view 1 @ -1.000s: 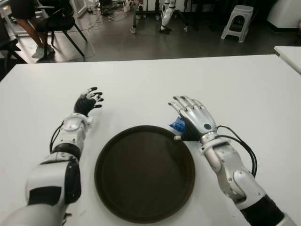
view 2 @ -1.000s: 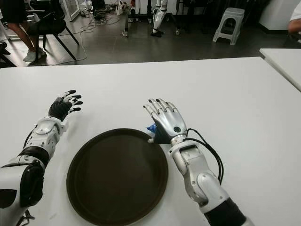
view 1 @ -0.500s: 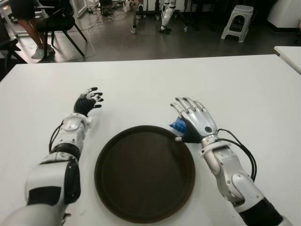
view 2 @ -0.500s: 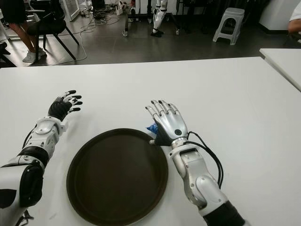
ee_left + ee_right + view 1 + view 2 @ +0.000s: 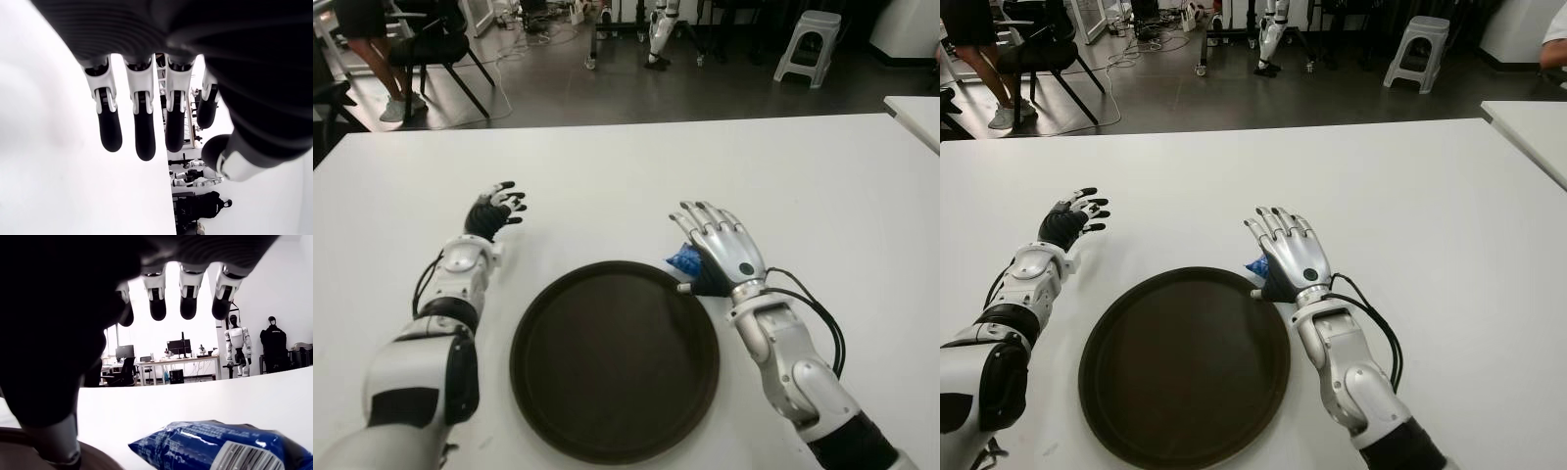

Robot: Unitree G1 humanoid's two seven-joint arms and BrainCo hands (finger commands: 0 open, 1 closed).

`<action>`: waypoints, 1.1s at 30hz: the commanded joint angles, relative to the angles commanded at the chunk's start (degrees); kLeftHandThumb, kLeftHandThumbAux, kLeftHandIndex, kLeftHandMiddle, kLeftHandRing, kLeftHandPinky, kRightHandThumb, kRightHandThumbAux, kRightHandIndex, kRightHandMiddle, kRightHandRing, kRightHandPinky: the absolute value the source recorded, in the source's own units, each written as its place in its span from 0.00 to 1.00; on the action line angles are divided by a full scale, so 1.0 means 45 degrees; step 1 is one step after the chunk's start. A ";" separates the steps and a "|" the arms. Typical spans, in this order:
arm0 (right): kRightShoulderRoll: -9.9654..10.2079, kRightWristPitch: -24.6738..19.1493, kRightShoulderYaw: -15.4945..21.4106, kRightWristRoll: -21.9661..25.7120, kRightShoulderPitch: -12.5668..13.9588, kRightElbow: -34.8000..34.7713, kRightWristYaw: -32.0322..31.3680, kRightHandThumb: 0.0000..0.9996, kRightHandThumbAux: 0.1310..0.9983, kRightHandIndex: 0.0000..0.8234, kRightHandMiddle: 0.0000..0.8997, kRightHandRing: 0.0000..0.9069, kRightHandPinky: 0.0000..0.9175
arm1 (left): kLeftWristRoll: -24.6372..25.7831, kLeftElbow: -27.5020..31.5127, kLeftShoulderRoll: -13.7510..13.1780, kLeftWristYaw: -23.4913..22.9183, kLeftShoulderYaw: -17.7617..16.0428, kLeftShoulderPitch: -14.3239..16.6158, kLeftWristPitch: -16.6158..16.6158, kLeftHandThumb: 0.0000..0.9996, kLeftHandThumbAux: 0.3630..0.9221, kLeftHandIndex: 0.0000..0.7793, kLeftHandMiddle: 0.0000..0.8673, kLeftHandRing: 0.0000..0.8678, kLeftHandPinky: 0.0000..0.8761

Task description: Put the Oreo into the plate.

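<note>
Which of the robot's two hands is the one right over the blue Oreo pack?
The right hand, open above the Oreo pack at the plate's far right rim. The left hand shows left of the plate, away from it.

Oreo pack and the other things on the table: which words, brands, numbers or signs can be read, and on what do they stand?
Oreo pack: a barcode panel and pale print on the blue wrapper, too blurred to read; no brand name legible.
Plate: no text.
Right hand: no text legible.
</note>
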State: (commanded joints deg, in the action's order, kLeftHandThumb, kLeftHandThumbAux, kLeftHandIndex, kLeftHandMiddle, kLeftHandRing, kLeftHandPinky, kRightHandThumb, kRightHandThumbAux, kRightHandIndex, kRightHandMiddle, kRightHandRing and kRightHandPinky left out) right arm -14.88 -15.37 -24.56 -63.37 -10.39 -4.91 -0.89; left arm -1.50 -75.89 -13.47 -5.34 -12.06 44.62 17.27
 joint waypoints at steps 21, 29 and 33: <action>0.0188 -0.1346 0.0415 -0.0173 -0.0350 0.0061 -0.0408 0.00 0.75 0.01 0.02 0.01 0.05 | 0.0037 -0.0001 -0.0061 -0.0161 0.0001 0.0007 -0.0068 0.03 0.46 0.23 0.32 0.33 0.35; 0.0194 -0.1240 0.0531 0.0026 -0.0399 0.0202 -0.0159 0.00 0.73 0.02 0.03 0.02 0.06 | 0.0012 -0.0015 -0.0079 -0.0094 0.0028 0.0003 -0.0077 0.03 0.46 0.24 0.32 0.33 0.34; 0.0139 -0.1154 0.0555 0.0091 -0.0425 0.0273 -0.0159 0.00 0.74 0.02 0.03 0.02 0.06 | 0.0025 -0.0019 -0.0084 -0.0091 0.0015 -0.0001 -0.0068 0.03 0.47 0.24 0.32 0.33 0.34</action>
State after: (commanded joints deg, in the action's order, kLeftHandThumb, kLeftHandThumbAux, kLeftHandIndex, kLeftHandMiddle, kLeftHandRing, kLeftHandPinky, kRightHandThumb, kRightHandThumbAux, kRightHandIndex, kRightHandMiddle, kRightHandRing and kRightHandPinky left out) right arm -14.26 -20.56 -22.06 -62.96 -12.30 -3.68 -1.61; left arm -1.39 -75.98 -13.85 -5.75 -12.00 44.62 16.96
